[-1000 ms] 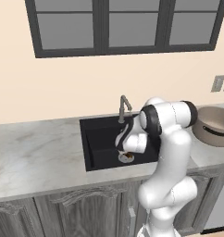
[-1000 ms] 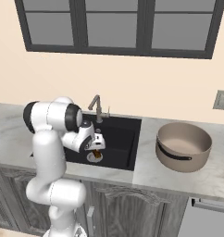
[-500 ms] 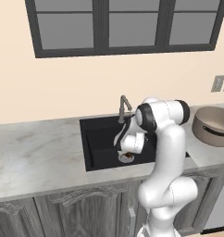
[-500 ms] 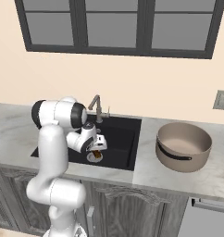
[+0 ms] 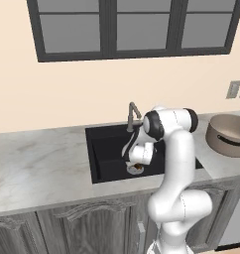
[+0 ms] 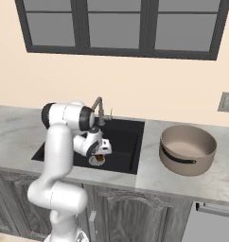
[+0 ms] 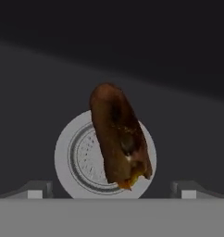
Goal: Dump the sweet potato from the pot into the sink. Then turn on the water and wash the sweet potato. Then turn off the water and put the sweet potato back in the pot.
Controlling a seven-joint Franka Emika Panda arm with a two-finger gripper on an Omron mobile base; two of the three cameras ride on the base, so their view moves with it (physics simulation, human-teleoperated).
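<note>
Little has shifted: gripper (image 7: 112,189) kept low in sink (image 5: 104,149), fingers wide astride potato (image 7: 119,140) on drain (image 7: 77,157). Regrasping is underway; closing is needed next.

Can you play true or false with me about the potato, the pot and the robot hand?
1. The sweet potato lies over the drain in the sink. True.
2. The pot sits inside the sink. False: it stands on the counter beside it.
3. The end effector is squeezing the potato. False: its fingertips stand apart, either side.
4. Water pours from the faucet. False: no stream shows.
5. The pot looks empty. True.
</note>
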